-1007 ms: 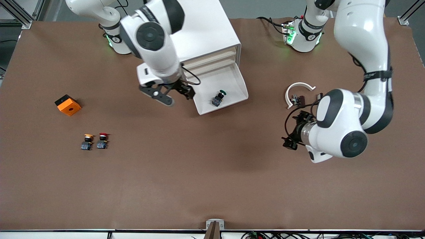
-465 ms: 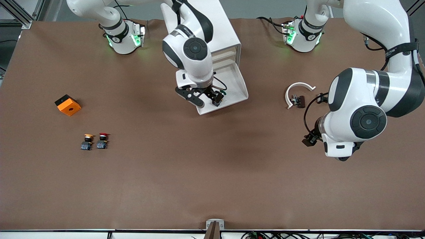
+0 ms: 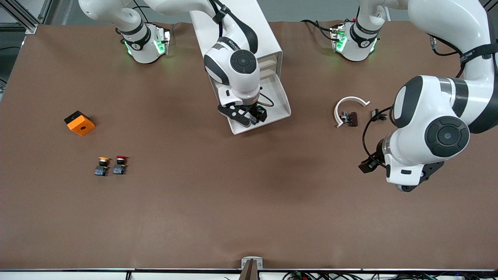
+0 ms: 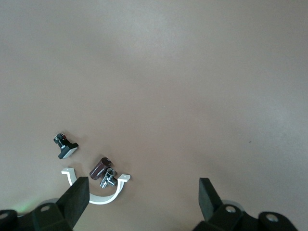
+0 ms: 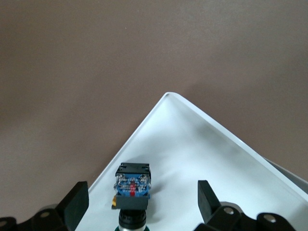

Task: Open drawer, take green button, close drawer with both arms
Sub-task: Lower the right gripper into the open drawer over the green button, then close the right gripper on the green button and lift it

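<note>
Item: drawer (image 3: pixel 281 104), pulled out of white cabinet (image 3: pixel 249 35), the landmark for all below. Step in hand, as we judge it: taking the button; opening looks done, closing not yet. Button (image 5: pixel 132 188) lies in the drawer near its front corner, blue base showing. Right gripper (image 5: pixel 139 204) is over the drawer, directly above the button, fingers wide apart w/ nothing held; button sits btwn them. Next move, we reckon: descend, close on the body. Left gripper (image 4: pixel 142 199) waits well apart from the drawer toward left arm's end, wide open, empty, near white curved clip (image 3: pixel 348 107).
</note>
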`<action>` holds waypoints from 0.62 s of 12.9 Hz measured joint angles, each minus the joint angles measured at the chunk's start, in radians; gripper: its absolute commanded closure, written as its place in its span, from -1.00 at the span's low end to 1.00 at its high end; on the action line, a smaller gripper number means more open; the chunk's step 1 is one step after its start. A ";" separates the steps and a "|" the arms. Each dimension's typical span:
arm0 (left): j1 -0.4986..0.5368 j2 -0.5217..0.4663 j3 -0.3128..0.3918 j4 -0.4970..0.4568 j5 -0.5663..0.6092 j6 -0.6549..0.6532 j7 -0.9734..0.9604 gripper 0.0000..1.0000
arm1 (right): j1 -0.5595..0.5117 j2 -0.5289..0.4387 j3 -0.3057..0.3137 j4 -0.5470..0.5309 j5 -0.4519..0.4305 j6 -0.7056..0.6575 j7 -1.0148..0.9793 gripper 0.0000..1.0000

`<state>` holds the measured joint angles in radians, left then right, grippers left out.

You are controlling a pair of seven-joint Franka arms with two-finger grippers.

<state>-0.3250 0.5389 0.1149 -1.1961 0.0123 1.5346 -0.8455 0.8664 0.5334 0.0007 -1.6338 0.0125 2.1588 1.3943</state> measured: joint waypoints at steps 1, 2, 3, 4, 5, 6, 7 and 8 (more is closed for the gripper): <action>0.001 0.000 0.000 -0.004 0.000 0.006 0.025 -1.00 | 0.006 0.015 0.000 0.000 -0.004 0.017 0.000 -1.00; 0.003 0.000 0.000 -0.012 0.000 0.019 0.048 -1.00 | 0.010 0.029 0.000 0.000 -0.008 0.033 0.000 -1.00; 0.004 -0.001 0.000 -0.023 0.000 0.035 0.066 -1.00 | 0.012 0.040 0.000 0.000 -0.010 0.045 0.000 -1.00; 0.005 -0.003 0.000 -0.038 0.000 0.056 0.081 -1.00 | 0.012 0.048 -0.001 0.000 -0.012 0.055 0.000 -1.00; 0.006 -0.010 0.000 -0.060 0.000 0.078 0.094 -1.00 | 0.013 0.053 -0.001 0.000 -0.013 0.061 0.000 -1.00; 0.007 -0.017 0.000 -0.084 0.000 0.093 0.104 -1.00 | 0.014 0.054 -0.001 0.000 -0.014 0.063 0.000 -1.00; 0.008 -0.022 0.000 -0.103 0.000 0.100 0.107 -1.00 | 0.014 0.054 -0.001 0.001 -0.014 0.063 0.000 -1.00; 0.008 -0.025 0.000 -0.114 0.000 0.105 0.108 -1.00 | 0.015 0.054 -0.001 0.001 -0.014 0.063 0.000 -1.00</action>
<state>-0.3167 0.5141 0.1149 -1.3102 0.0124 1.6393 -0.7371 0.8810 0.5873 -0.0004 -1.6323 -0.0011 2.2217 1.3943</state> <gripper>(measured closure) 0.000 0.000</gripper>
